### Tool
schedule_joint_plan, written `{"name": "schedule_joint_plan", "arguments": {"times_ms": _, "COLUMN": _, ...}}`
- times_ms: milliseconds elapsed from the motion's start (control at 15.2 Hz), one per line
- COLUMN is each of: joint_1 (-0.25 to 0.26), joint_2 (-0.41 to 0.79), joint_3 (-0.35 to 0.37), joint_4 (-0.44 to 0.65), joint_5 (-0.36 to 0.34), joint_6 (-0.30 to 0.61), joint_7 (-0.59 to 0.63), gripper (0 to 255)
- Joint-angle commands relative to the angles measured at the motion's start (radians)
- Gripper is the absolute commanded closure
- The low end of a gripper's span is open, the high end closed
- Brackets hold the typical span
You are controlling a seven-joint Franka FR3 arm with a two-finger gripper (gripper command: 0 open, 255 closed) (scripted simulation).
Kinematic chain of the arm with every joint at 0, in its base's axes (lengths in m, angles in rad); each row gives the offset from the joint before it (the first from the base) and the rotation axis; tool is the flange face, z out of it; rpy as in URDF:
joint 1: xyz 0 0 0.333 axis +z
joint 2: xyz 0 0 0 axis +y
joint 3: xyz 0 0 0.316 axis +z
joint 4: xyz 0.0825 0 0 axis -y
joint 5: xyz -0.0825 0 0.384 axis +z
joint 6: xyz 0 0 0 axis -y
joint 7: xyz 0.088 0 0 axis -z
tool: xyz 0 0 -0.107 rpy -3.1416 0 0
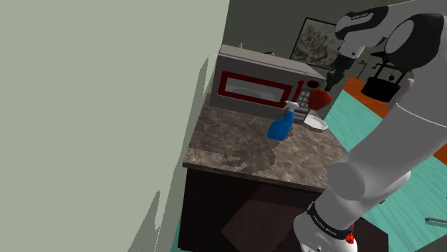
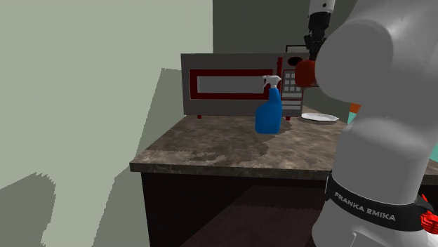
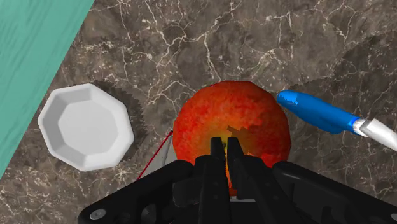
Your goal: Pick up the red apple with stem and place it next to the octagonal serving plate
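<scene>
1. So, the round red apple with orange-yellow mottling (image 3: 232, 124) is up in the air, well clear of the dark marbled stone counter (image 3: 254, 38). It hangs under the all-black two-finger gripper (image 2: 309, 57), in front of the grey microwave with the red door frame (image 2: 235, 84).
2. The fingers (image 3: 218, 156) are pinched nearly together with just a sliver of gap, clamped at the very top of the apple. My guess is they've got the stem or a thin bit of the crown rather than the wide body. I can't actually make out the stem.
3. Handling-wise, I'd expect it to be firm, smooth-skinned and fairly hefty for its size. On a narrow pinch up top it could swing or twist loose, so go gentle on any sideways move. It won't shatter, but a drop means a bruise, and it'll roll for sure.
4. A safer hold would be across the widest part, with the fingers on opposite cheeks.
5. The white octagonal serving plate (image 3: 86, 127) sits on the counter near the edge by the teal floor (image 3: 28, 57), off to one side below the apple. The blue spray bottle with the white trigger (image 3: 315, 111) stands on the other side.
6. I'd set it base-down on the bare counter just beside the plate so it doesn't wander.
</scene>
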Motion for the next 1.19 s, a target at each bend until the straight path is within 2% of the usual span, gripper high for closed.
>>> {"name": "schedule_joint_plan", "arguments": {"times_ms": 0, "joint_1": -0.032, "joint_2": 0.054, "joint_3": -0.031, "joint_4": 0.054, "joint_5": 0.032, "joint_6": -0.014, "joint_7": -0.069, "gripper": 255}}
{"name": "schedule_joint_plan", "arguments": {"times_ms": 396, "joint_1": -0.153, "joint_2": 0.217, "joint_3": -0.090, "joint_4": 0.222, "joint_5": 0.137, "joint_6": -0.068, "joint_7": -0.247, "gripper": 255}}
{"name": "schedule_joint_plan", "arguments": {"times_ms": 1122, "joint_1": -0.142, "joint_2": 0.215, "joint_3": -0.083, "joint_4": 0.071, "joint_5": 0.140, "joint_6": 0.081, "joint_7": -0.255, "gripper": 255}}
